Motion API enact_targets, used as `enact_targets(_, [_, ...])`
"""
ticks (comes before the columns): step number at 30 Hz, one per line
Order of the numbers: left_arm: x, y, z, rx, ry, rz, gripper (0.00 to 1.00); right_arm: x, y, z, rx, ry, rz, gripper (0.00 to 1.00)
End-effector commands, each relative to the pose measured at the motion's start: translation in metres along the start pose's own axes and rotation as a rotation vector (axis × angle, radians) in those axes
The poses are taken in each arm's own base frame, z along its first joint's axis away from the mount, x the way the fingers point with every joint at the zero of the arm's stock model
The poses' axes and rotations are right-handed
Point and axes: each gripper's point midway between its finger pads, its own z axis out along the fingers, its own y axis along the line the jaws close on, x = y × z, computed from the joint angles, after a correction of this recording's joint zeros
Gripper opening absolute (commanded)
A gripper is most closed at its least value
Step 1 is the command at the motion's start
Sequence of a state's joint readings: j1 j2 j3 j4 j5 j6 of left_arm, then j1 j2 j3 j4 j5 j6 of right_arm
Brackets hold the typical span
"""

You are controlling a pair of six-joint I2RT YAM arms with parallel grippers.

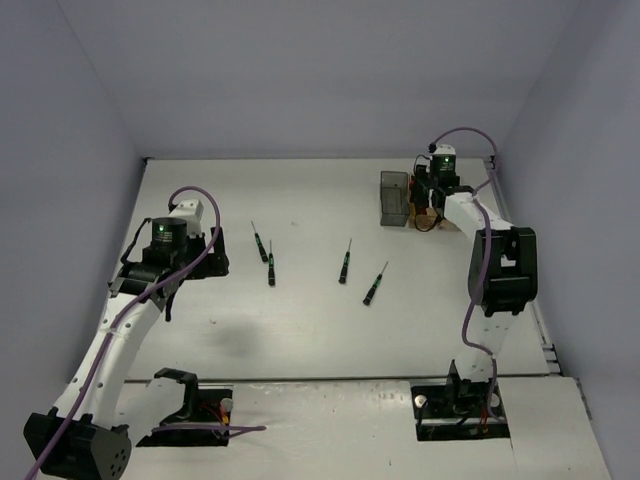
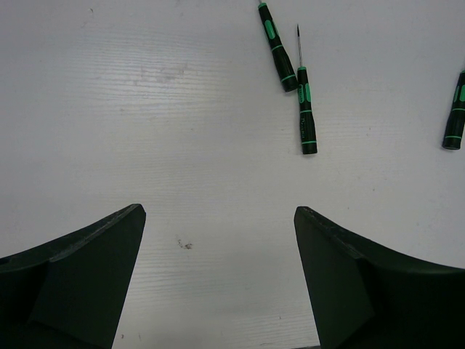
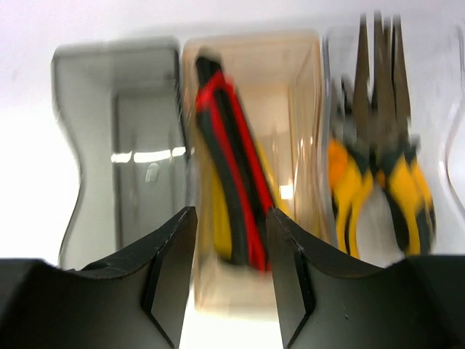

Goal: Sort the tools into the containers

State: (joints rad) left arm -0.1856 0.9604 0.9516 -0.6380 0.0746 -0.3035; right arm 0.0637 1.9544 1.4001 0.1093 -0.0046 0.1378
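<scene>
Several thin black-green screwdrivers lie on the table in the top view: two left of centre point(image 1: 260, 244) point(image 1: 271, 268) and two at the middle point(image 1: 345, 262) point(image 1: 375, 284). My left gripper point(image 1: 214, 248) hangs open and empty to their left. Its wrist view shows the open gripper point(image 2: 218, 211) over bare table, with screwdrivers ahead point(image 2: 278, 47) point(image 2: 306, 109) point(image 2: 455, 113). My right gripper point(image 1: 430, 197) is open over the bins at the back right. In its view the open gripper point(image 3: 231, 218) sits above the amber bin point(image 3: 298, 109), which holds a red-black utility knife point(image 3: 232, 167) and something yellow. The smoky grey bin point(image 3: 116, 145) is empty. Yellow-black pliers point(image 3: 378, 174) lie in the clear bin point(image 3: 450, 167).
The grey bin point(image 1: 395, 197) stands left of the right gripper in the top view; the other two bins are mostly hidden under that arm. Walls close the table at the back and sides. The right wrist view is blurred.
</scene>
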Motion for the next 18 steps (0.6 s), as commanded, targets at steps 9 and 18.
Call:
enact_targets(9, [-0.017,-0.003,-0.003,0.016,-0.068,-0.019,0.81,0.057,0.037,-0.129,0.021,-0.105,0.243,0.51])
enact_targets(18, [-0.017,-0.002,-0.003,0.011,-0.071,-0.020,0.81,0.169,0.073,-0.136,0.062,0.056,0.199,0.49])
